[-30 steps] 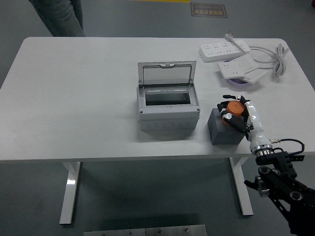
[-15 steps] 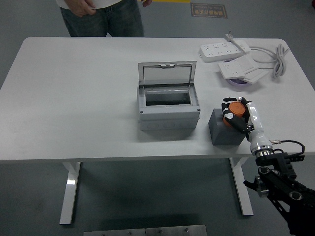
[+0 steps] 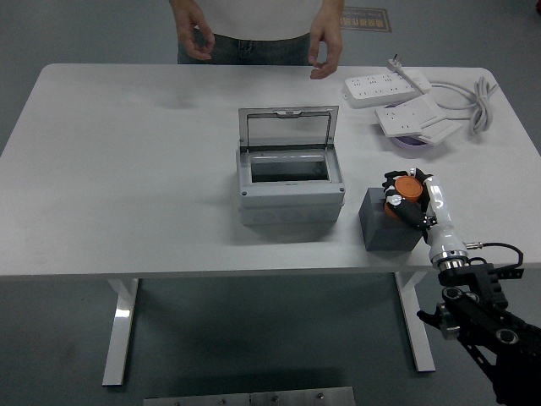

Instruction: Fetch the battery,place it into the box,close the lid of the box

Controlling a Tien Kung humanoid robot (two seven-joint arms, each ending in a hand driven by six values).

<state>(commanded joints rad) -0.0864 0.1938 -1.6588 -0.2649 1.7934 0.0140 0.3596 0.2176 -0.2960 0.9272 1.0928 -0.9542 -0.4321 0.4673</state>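
— What does the robot's right hand (image 3: 404, 199) look like?
— It has black fingers (image 3: 394, 179) holding an orange round thing. Behind the hand is a white wrist (image 3: 439, 222), then a shiny silver ring.
— And after that?
— A black arm (image 3: 478, 317) with bolts and round joints. A thin black cable loops out beside the wrist.
— Who is that far from the hand?
— A person (image 3: 258, 30) in a white top and blue jeans.
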